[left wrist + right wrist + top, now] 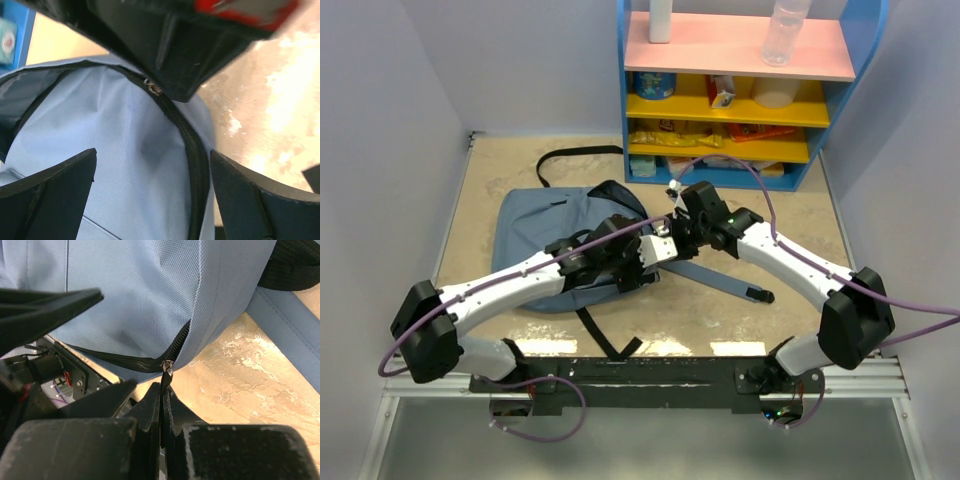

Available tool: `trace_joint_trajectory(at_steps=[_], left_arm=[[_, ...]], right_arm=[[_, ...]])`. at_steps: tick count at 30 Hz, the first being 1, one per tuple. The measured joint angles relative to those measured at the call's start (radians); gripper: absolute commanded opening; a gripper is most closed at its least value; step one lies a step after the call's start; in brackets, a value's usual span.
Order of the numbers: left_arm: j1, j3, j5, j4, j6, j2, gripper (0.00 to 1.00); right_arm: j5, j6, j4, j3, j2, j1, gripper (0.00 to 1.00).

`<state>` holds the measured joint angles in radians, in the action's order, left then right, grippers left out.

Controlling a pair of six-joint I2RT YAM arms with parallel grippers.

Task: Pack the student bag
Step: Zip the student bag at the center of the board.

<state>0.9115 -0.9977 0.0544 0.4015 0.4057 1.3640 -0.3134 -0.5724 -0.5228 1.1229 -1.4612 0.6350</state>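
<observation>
The student bag [535, 225], grey-blue and soft, lies flat on the table left of centre. Both grippers meet at its right edge. My right gripper [164, 387] is shut on the black zipper pull [167, 371], which hangs from the metal slider at the corner of the bag [140, 290]. My left gripper [153, 165] is open just over the bag's fabric [100, 115], its fingers straddling the black zipper line [187, 140] without holding anything. The bag's mouth gapes dark at the left of the left wrist view. In the top view the left gripper [658, 250] sits beside the right gripper [682, 215].
A blue shelf unit [840, 100] with pink and yellow boards stands at the back right, holding bottles and snack packs. A padded shoulder strap [720, 280] trails right from the bag. Black webbing [570, 155] loops behind it. Grey walls close in on both sides.
</observation>
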Motion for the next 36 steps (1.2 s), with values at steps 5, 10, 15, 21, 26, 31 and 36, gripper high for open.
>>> trace_joint_trajectory(at_steps=[5, 10, 15, 21, 26, 31, 36], left_arm=[[-0.022, -0.057, -0.136, 0.074, 0.026, -0.040, 1.00], [-0.092, -0.081, -0.246, 0.109, 0.035, -0.061, 1.00], [-0.102, -0.071, -0.276, 0.117, 0.025, -0.053, 1.00], [-0.061, -0.045, -0.222, 0.095, 0.006, -0.008, 1.00], [-0.038, -0.039, -0.108, 0.047, -0.005, 0.015, 1.00], [-0.028, -0.023, -0.015, -0.002, -0.006, 0.027, 0.93], [-0.026, -0.019, -0.028, -0.003, -0.023, 0.040, 0.19]], right_arm=[[0.000, 0.001, 0.000, 0.011, 0.000, 0.000, 0.00], [0.000, 0.002, 0.000, 0.011, 0.000, 0.000, 0.00], [-0.002, 0.005, 0.000, 0.012, -0.004, 0.000, 0.00], [-0.008, 0.005, 0.000, 0.012, -0.005, 0.000, 0.00], [-0.018, 0.005, 0.000, 0.012, -0.005, 0.000, 0.00], [-0.019, 0.005, 0.005, 0.012, -0.006, 0.000, 0.00], [-0.019, 0.005, 0.006, 0.012, -0.006, 0.000, 0.00]])
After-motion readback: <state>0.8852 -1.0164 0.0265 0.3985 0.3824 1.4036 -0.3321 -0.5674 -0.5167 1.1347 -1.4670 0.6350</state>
